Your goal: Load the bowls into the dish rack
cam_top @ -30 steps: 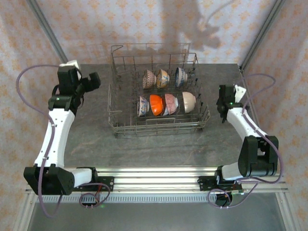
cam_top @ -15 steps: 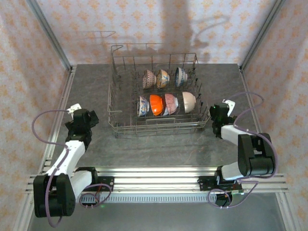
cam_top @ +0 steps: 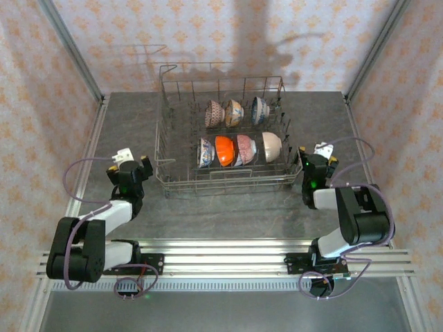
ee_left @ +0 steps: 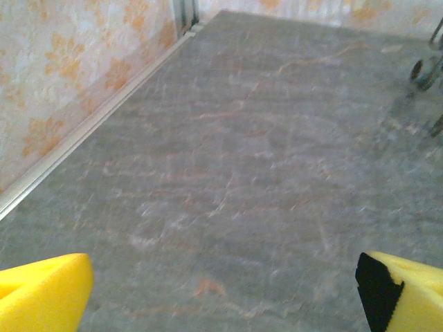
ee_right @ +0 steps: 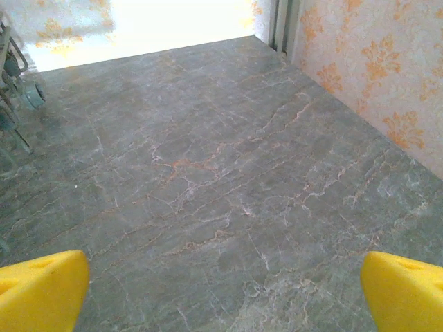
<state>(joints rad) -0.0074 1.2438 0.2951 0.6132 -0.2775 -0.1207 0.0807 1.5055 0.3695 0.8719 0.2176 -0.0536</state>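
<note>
Here's the dish rack (cam_top: 163,142), a big rectangular basket of thin grey wire with upright tines and raised sides. It sits toward the far middle of the table (cam_top: 228,214), and all seven bowls (cam_top: 234,112) stand on edge between its tines.

Back row: three small round ones, glossy, with blue and brown patterns. Front row: four packed close side by side. There's a blue-patterned bowl (cam_top: 205,151) on the left, then the bright orange bowl (cam_top: 225,150), a pinkish bowl (cam_top: 246,149), and a plain cream bowl (cam_top: 271,146) at the right end.

The left gripper (cam_top: 130,164) hangs low just off the rack's near-left corner, jaws spread wide, grasping nothing. In its wrist view the matte yellow, wedge-shaped fingers (ee_left: 41,294) sit at the bottom corners with bare table between them.

The right gripper (cam_top: 316,158) sits beside the near-right corner, likewise released and empty, its blunt yellow fingers (ee_right: 41,290) far apart.

The table looks like a smooth grey stone slab, veined with fine rust-coloured and pale lines. Cream wallpaper (cam_top: 41,83) with an orange floral print lines the enclosure, and a ribbed aluminium rail (cam_top: 228,252) runs along the near edge by the arm bases
</note>
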